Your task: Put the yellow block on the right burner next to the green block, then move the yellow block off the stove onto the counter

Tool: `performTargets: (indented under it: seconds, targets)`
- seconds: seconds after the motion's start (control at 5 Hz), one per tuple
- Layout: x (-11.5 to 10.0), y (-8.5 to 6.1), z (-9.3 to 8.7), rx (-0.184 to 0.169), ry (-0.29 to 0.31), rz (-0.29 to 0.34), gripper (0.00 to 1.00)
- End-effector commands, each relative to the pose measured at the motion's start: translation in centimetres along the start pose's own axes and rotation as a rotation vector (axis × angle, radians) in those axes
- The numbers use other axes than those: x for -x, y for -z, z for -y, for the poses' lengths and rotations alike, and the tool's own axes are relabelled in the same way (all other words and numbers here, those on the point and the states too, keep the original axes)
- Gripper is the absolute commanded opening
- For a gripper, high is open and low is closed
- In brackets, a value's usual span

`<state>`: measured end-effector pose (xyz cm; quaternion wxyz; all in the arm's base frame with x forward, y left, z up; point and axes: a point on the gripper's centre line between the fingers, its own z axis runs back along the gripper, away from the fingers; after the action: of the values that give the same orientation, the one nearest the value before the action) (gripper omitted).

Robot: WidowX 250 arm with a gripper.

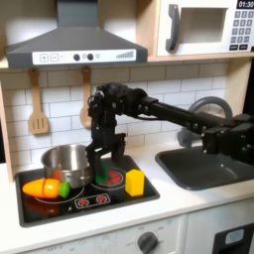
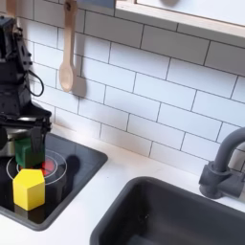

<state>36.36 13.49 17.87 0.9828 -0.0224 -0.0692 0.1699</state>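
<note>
White-tiled toy kitchen, smooth white plastic table (image 1: 189, 198) around glossy black two-ring stove (image 1: 149, 189). Small plain yellow prism block (image 2: 29, 189) resting on right burner, just beside small bright-green block (image 2: 23, 151). Black gripper (image 2: 29, 140) low over green block; apart or together, cannot tell. Probably light, rigid, smooth; best pinched across opposite flat sides. No readable writing besides blurred microwave digits

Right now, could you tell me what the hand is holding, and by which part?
It cannot be told: the hand sits over the green block; the yellow block stands free.
</note>
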Motion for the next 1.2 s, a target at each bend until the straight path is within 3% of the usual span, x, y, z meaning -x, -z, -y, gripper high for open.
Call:
performTargets:
  seconds: [0.0,0.6,1.0]
  targets:
    - [-0.1,0.2,-0.7,-0.012,-0.015,-0.007,1.00]
    - [-1.6,0.4,-2.1,-0.007,-0.053,0.001,1.00]
    - [-1.2,0.5,-2.7,0.003,-0.080,-0.007,1.00]
